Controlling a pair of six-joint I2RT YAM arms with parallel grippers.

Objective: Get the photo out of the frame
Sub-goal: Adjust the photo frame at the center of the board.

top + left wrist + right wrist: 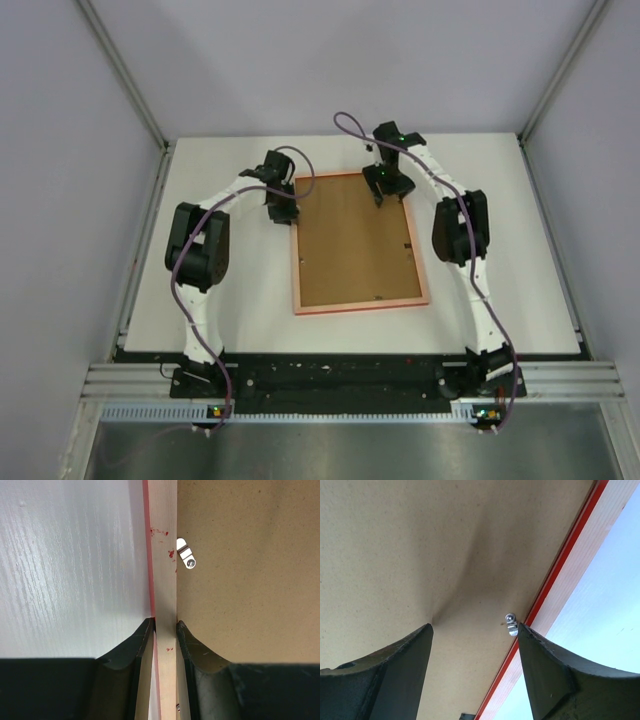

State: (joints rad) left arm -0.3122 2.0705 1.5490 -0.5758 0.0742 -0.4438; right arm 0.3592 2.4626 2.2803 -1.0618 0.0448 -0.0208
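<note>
Lying flat on the white table [230, 300], the frame [360, 306] has its brown back facing up. Its long sides run from the near side of the table to the far side, almost straight away from the arms. Its short sides run left to right. The thin red rim goes all the way round the brown backing board [355, 240]. The photo cannot be seen from this side.

The left pincer [281, 208] is at the frame's left long side, near the far corner. In the left wrist view the left pincer [165, 625] is clamped on the pale wood rail. One finger is on the outside by the table and the other is on the board side. A small silver clip [186, 553] sits on the board just past the fingers.

The right pincer [385, 185] is over the far end of the frame, near its right corner. In the right wrist view the right pincer [475, 627] has its fingers wide apart and holds nothing. Another little clip [511, 624] lies between them, right by the red rim. I cannot tell if the fingers touch the board.

There is wide bare table to the left and right of the frame. There is a thinner strip on the near side and on the far side. Grey walls [330, 70] stand around the table.
</note>
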